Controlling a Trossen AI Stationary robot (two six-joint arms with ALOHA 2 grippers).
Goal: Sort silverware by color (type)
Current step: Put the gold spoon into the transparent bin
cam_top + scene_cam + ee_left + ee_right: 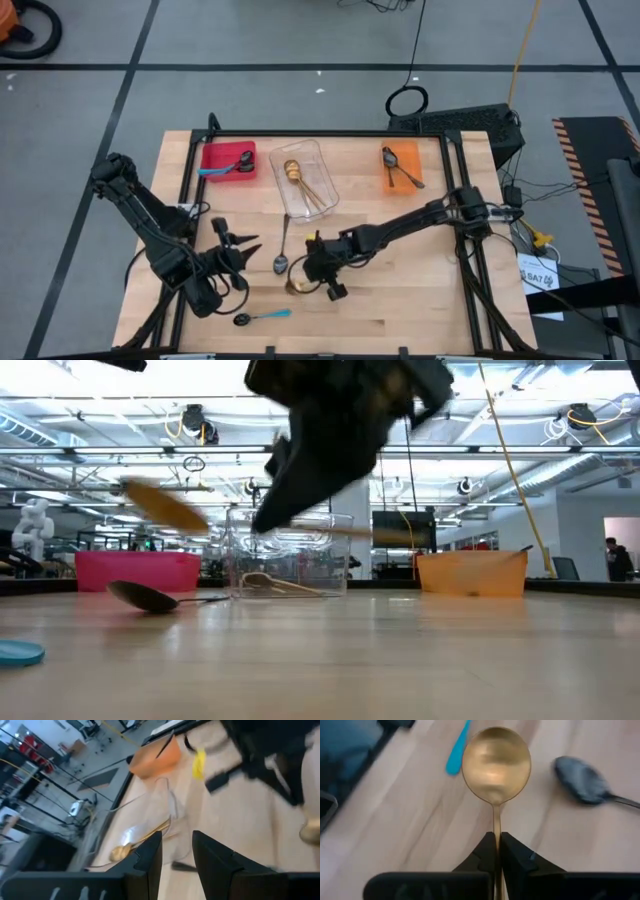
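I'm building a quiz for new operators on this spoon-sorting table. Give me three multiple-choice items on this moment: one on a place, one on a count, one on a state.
1. Where does the clear plastic tray sit?
A. between the red tray and the orange tray
B. at the table's near edge
C. under the left arm

2. How many spoons lie in the small orange tray?
A. none
B. two
C. four

3. What is the right gripper doing?
A. standing open over bare wood
B. shut on a blue-handled spoon
C. shut on the gold metal spoon

Key: 1 A, the high view shows it in the far row with the small red tray on one side and the orange one on the other. 2 B, two dark metal spoons lie there. 3 C, the right wrist view shows its fingers pinching the gold handle.
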